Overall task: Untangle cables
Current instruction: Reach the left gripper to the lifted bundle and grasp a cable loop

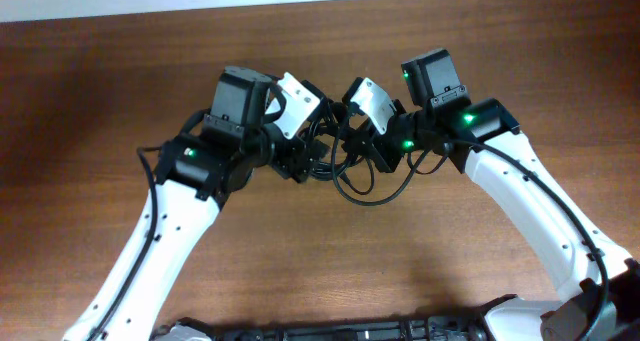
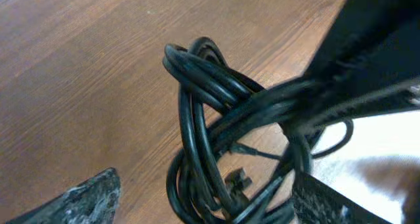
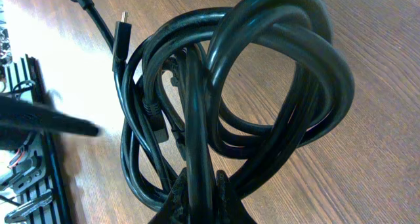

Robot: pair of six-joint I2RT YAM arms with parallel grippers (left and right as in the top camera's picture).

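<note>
Presently, one item: the cables (image 1: 345, 166), several thin black cords wound into one knotted bundle, located slightly toward 12 o'clock from the middle of the wooden tabletop (image 1: 120, 81), between the two arms. Right gripper (image 3: 197, 192): closed on the cables, pinching a few strands at the 6 o'clock end of the bundle in its own view, with the loops fanning out beyond the fingers. Left gripper (image 2: 209, 183): open, its fingers spread at 8 and 4 o'clock of its view, with the bundle (image 2: 210, 119) between them and not clamped. In the overhead view the left gripper (image 1: 303, 161) sits at 9 o'clock of the knot and the right gripper (image 1: 368, 141) near 2 o'clock. Handling, by judgement: light, soft and springy, with smooth sheaths that are likely to slip. The coils (image 3: 249, 86) look inclined to hold their curl and drag neighbours along. Best hold: a single outer loop or a free end, such as the small plug (image 3: 123, 28) at 11 o'clock in the right wrist view, rather than the dense crossing. Not determinable: the number of separate cords, which strand passes under which at the core, and whether the lowest loop touches the tabletop. A blurred dark arm part covers the 2 o'clock corner of the left wrist view, and another cord is cut off at the top edge of the right wrist view.
</note>
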